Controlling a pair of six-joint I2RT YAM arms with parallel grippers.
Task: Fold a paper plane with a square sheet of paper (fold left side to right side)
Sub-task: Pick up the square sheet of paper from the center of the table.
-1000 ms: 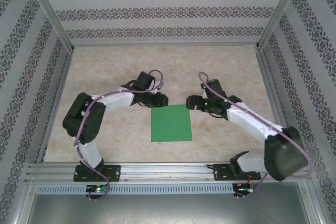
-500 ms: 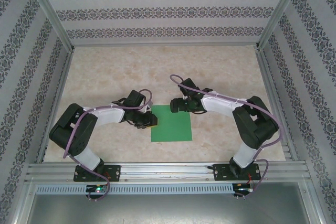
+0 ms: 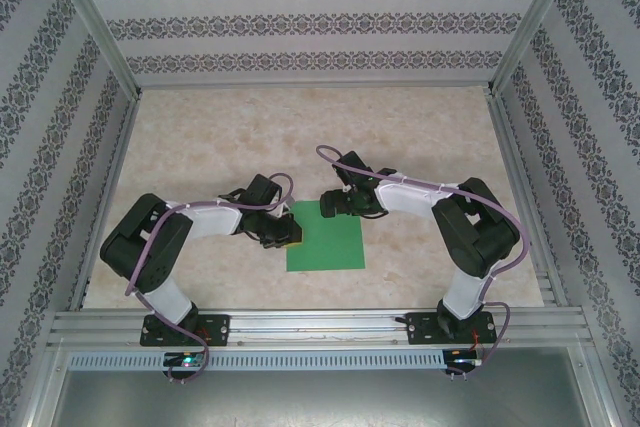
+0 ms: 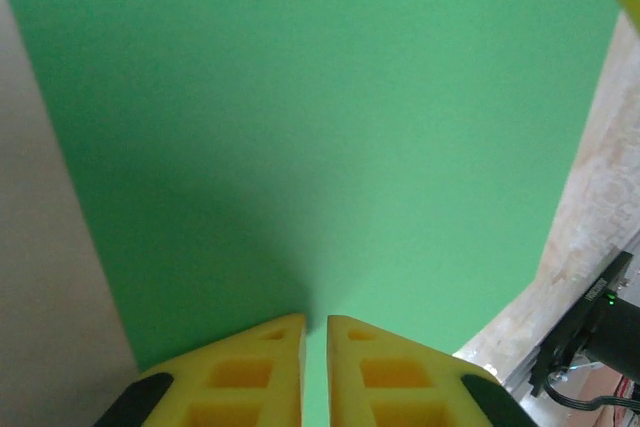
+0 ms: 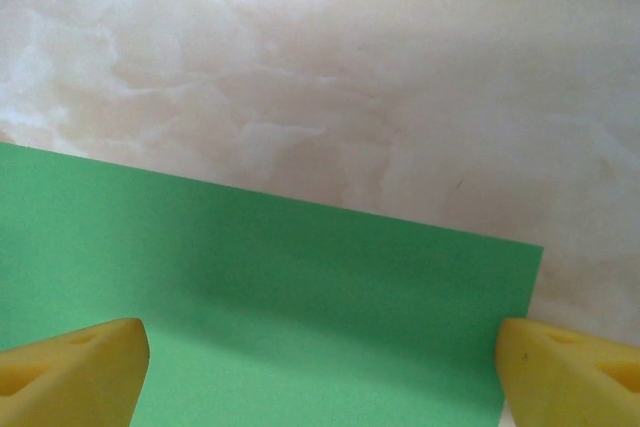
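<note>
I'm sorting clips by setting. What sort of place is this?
Likely a lab test cell, not a home: a marble-look table fenced by aluminium posts and wallpapered panels.

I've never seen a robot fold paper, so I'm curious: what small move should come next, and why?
Probably the left jaws should finish pinching the left edge of the green paper and lift it slightly. They stand nearly closed at that edge, the sheet lies flat and unfolded on the table, and the right jaws hang wide open over its far edge.

Flat sheet (image 3: 330, 247); left jaws, right jaws at edges.
</note>
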